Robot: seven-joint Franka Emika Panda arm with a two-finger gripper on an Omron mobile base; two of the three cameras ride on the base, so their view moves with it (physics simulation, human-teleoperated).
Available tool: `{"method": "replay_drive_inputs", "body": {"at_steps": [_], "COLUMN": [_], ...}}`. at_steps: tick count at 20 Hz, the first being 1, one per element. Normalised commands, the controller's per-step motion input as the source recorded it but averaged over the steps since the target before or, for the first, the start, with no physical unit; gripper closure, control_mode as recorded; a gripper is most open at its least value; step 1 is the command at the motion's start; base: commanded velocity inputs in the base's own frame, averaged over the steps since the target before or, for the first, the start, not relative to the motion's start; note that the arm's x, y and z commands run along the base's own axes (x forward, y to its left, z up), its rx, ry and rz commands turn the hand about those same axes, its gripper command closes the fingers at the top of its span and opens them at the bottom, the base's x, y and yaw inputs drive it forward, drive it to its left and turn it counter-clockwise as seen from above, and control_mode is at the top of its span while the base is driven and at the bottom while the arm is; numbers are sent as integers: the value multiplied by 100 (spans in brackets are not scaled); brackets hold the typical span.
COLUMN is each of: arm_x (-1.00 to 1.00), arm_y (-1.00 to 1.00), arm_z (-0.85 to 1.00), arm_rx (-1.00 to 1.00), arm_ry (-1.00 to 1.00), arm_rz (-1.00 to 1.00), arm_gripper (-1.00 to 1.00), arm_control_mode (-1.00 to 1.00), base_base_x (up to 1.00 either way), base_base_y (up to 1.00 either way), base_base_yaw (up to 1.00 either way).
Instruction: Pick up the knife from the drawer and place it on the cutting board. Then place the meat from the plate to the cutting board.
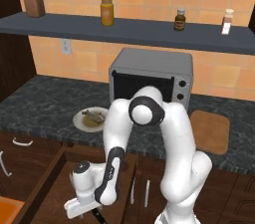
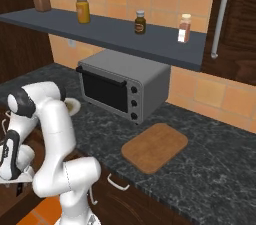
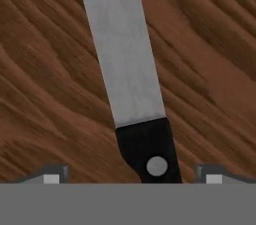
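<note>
The robot's hand (image 3: 131,176), fingers spread, probably straddles the black-handled, silver-bladed knife (image 3: 130,79) in the dark wooden drawer (image 3: 45,94), ready to grasp.

knife (image 3: 131,84) handle end cut off

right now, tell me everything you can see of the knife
The knife has a flat, dull silver blade and a black handle with one silver rivet. It lies flat on the dark brown wooden floor of the drawer, blade running away from the hand. The gripper stands open over the handle, one fingertip on each side, not touching it.
</note>
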Motion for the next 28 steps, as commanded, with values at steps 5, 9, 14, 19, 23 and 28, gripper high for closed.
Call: {"method": "replay_drive_inputs", "body": {"at_steps": [5,9,14,19,23,28], "arm_x": [-1,0,-25,-37,-15,0], "arm_y": [14,0,4,3,0,3], "arm_z": [-14,0,43,100,98,100], "arm_rx": [-4,0,0,0,-1,-4], "arm_ry": [0,-1,0,-1,-14,-3], "arm_rz": [0,0,0,0,0,0], "arm_gripper": [100,100,100,100,100,100], "arm_control_mode": [-100,-100,-100,-100,-100,-100], "base_base_x": [0,0,0,0,0,0], "base_base_y": [0,0,0,0,0,0], "base_base_yaw": [0,0,0,0,0,0]}}
